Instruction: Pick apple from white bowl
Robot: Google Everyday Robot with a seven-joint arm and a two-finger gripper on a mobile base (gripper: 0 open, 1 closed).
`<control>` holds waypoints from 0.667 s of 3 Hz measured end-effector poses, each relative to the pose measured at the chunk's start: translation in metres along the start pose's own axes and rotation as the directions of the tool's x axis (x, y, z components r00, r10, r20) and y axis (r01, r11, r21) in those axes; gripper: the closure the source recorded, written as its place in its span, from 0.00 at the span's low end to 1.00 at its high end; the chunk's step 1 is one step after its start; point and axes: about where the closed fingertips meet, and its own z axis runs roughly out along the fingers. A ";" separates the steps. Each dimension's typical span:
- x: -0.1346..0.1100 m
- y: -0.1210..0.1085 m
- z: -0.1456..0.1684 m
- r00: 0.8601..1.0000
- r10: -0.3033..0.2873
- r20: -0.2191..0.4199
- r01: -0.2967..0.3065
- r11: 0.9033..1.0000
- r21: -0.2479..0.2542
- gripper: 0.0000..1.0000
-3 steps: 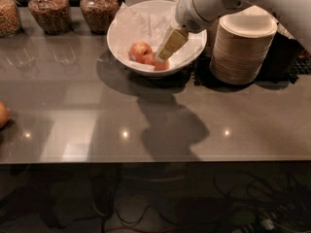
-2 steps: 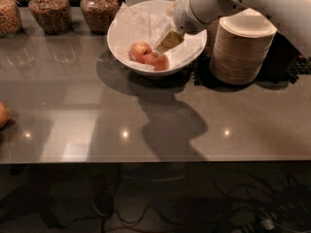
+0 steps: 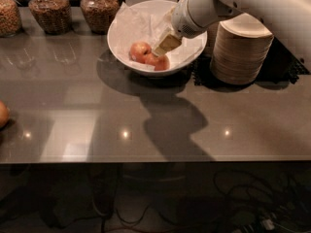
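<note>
1. Reaching in from the upper right of the frame, the white arm (image 3: pixel 252 4) slants down to the left and ends inside the white bowl (image 3: pixel 114 39).
2. The end effector (image 3: pixel 160 50) shows as a tan block just below the arm's rounded wrist, tip pointing down and left at the fruit.
3. Its tip lies right at the upper edge of the apple (image 3: pixel 161 63). Whether it touches the fruit cannot be told.
4. The end effector is partly open, though only one tan face shows. Nothing is seen lifted in it.
5. The apple, the deeper orange-red one, rests on the crinkled white paper (image 3: pixel 138 23) at the bottom of the bowl, toward the near wall.
6. A paler, pinkish-red apple (image 3: pixel 140 51) lies just beside it on the left, the two touching or very nearly so.
7. The bowl stands on the glossy grey surface (image 3: pixel 73 96) at upper centre of the frame.
8. A stack of beige bowls (image 3: pixel 240 52) stands just right of the white bowl, on a dark mat (image 3: pixel 286 67).
9. Three glass jars (image 3: pixel 48 8) with brown contents line the upper left edge.
10. A round orange thing (image 3: pixel 2 114) is cut off by the left edge of the frame, well apart from the bowl.
11. The arm's shadow (image 3: pixel 170 125) falls across the middle of the surface.
</note>
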 end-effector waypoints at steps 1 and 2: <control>0.004 0.009 0.009 1.000 0.016 -0.004 -0.016 0.999 -0.031 0.31; 0.010 0.019 0.019 0.999 0.038 -0.008 -0.038 0.997 -0.064 0.31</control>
